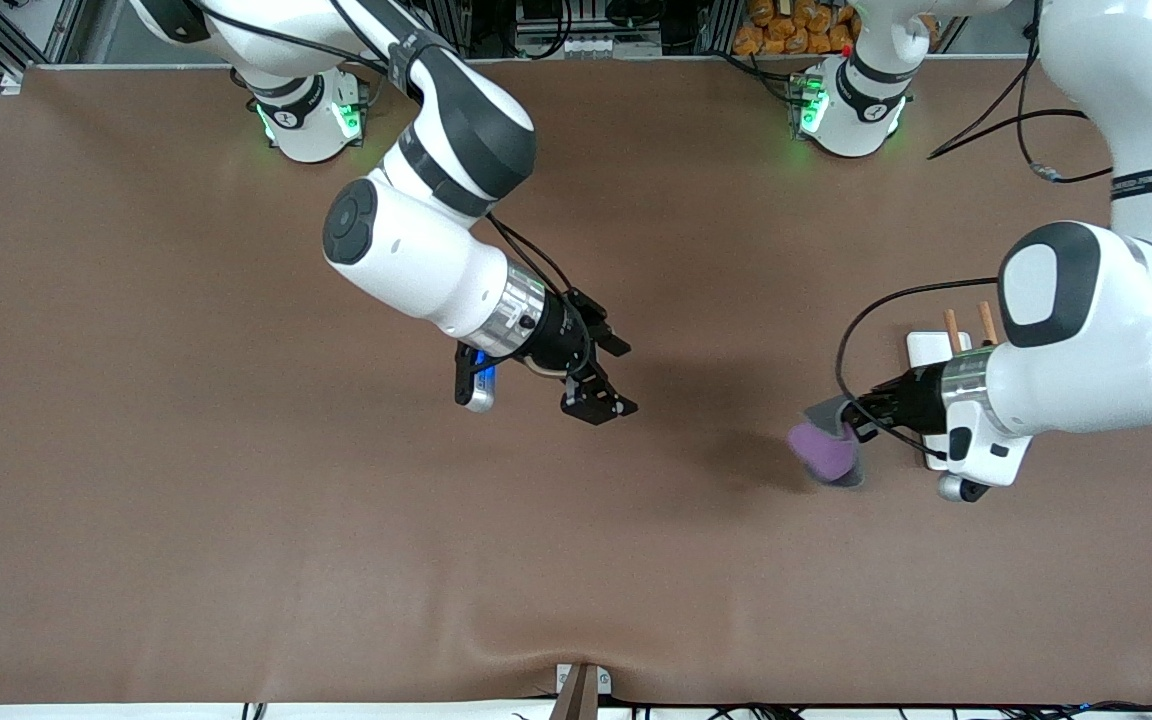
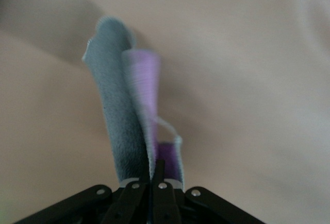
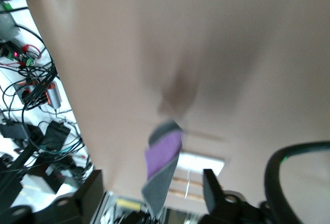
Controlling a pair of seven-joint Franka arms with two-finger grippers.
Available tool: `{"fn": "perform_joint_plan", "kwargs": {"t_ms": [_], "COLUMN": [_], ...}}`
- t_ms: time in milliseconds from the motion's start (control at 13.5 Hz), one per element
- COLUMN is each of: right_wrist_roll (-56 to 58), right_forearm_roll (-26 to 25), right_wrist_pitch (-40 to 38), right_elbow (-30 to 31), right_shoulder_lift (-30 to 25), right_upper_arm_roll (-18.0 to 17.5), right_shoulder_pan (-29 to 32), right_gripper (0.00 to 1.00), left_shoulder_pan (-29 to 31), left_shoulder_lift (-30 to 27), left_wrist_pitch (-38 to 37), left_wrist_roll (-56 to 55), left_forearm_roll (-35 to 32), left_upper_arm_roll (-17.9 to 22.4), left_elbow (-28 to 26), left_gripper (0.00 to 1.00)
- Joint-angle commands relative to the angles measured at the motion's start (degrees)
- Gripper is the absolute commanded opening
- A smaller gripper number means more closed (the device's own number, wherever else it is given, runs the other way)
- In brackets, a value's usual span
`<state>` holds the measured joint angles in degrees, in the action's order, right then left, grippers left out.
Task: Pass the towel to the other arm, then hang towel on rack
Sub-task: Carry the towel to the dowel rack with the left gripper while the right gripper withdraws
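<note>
The left gripper [image 1: 848, 418] hangs at the right of the front frame, a little below mid-height, over the brown bench [image 1: 236, 450]; its jaws are pressed together on the towel [image 1: 824, 452], a small cloth that is grey on one face and purple on the other; in the left wrist view the towel [image 2: 131, 116] rises from between the black fingers [image 2: 135, 195] at the bottom centre of that frame, folded lengthwise so that the grey pile shows on one side and the purple on the other, and it is lifted clear of the bench.

The rack [image 1: 936, 350] stands on the bench at the right of the front frame, partly hidden beneath the left arm's wrist; its white base plate and the tips of two light-brown rods show just above the wrist's metal ring; the towel hangs beside it, toward the right arm's end of the bench, and does not touch it.

The right gripper [image 1: 604, 372] hovers near the middle of the front frame, over bare bench, well apart from the towel; its jaws are spread with nothing between them; in the right wrist view its two dark fingers [image 3: 214, 183] stand apart along the bottom edge, and the towel [image 3: 162, 170] shows between them farther off, with the rack [image 3: 198, 175] pale and blurred just beside it.
</note>
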<state>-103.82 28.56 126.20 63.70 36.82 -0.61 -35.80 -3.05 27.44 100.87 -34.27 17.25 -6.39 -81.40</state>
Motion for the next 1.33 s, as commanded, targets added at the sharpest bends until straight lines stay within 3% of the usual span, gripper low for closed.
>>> {"fn": "perform_joint_plan", "kwargs": {"t_ms": [0, 222, 370, 444, 593, 889, 1259], "right_wrist_roll": [0.5, 0.5, 2.8, 6.9, 19.7, 43.6, 79.0], "right_forearm_roll": [-10.3, -12.0, -17.9, -18.5, -19.2, -19.0, -19.6], "right_wrist_pitch": [-5.3, -11.8, -13.4, -15.0, -24.1, -39.8, -47.6], "right_elbow": [0.9, 0.8, 0.7, 0.8, 0.6, 0.7, 0.6], "right_shoulder_lift": [-3.6, -5.6, -7.6, -8.8, -9.4, -13.5, -17.5], "right_upper_arm_roll": [-0.4, -0.3, -0.8, -0.9, -0.3, -0.4, 0.0], "right_shoulder_pan": [0.6, 2.5, 2.7, 2.8, 3.2, 10.6, 22.9], "right_gripper": [1.0, 1.0, 1.0, 1.0, 1.0, 1.0, 1.0], "left_shoulder_pan": [3.4, 8.6, 12.5, 14.6, 18.2, 22.4, 26.3], "left_shoulder_lift": [-0.5, -0.5, -0.5, -0.5, -1.5, -3.2, -1.9], "left_wrist_pitch": [-2.5, -3.8, -5.1, -6.2, -10.7, -14.6, -12.9], "left_wrist_roll": [8.1, 18.6, 26.0, 29.4, 34.8, 40.6, 45.2], "left_forearm_roll": [-4.9, -4.9, -4.9, -4.9, -4.9, -4.9, -5.4], "left_upper_arm_roll": [-0.2, -0.2, -0.2, -0.3, -0.4, -0.3, 0.0], "left_elbow": [-1.8, -4.1, -5.1, -5.2, -4.8, -4.7, -4.4], "left_gripper": [0.0, 0.0, 0.0, 0.0, 0.0, 0.0, 0.0]}}
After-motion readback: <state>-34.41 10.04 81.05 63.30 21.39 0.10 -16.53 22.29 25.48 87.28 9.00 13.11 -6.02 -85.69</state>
